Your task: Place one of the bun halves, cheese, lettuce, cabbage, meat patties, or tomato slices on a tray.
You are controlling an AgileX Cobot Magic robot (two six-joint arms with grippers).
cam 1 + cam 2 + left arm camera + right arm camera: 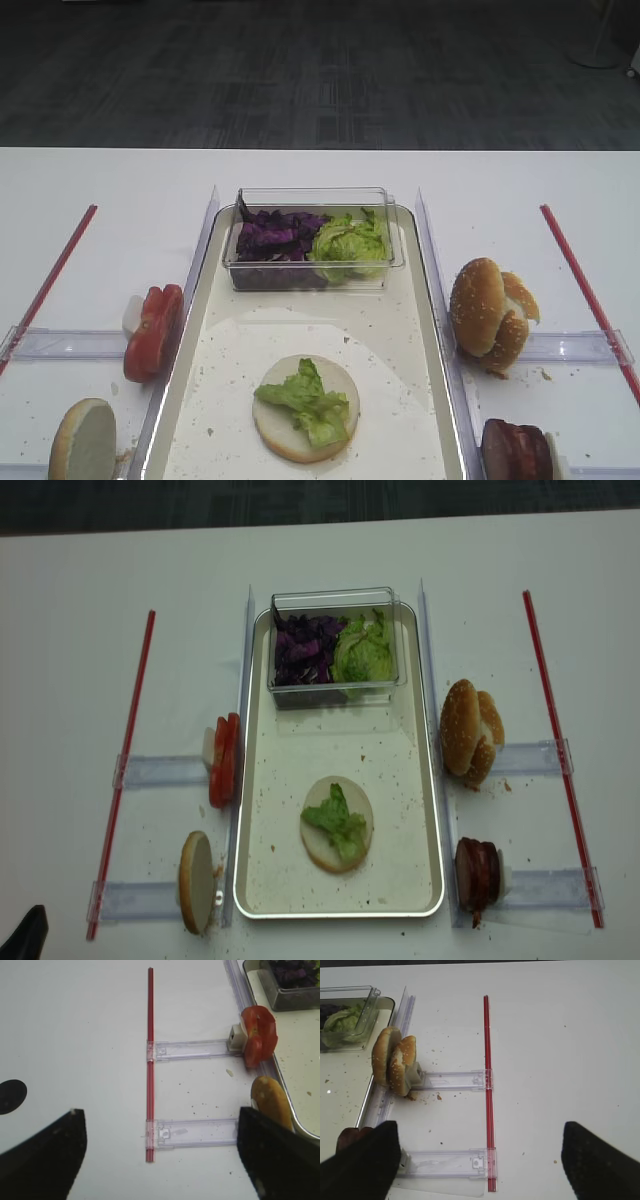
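On the cream tray [425, 310] lies one bun half [278, 425] with a lettuce piece [310, 400] on top. Purple cabbage [275, 237] and more lettuce [350, 243] fill the tub at the tray's far end. Left of the tray stand tomato slices [153, 330] and a bun half [83, 440]. To its right are two bun halves [490, 313] and meat patties [515, 450]. Cheese is out of view. My left gripper [160, 1157] hangs open over the table beside the left bun half [270, 1100]. My right gripper [480, 1160] is open, with the patties [350, 1136] by its left finger.
A clear tub [315, 195] sits on the tray's far end. Red strips [50, 280] [585, 290] run along both sides of the table. Clear plastic holders [70, 343] [450, 1080] join them to the tray's side rails. Crumbs dot the tray.
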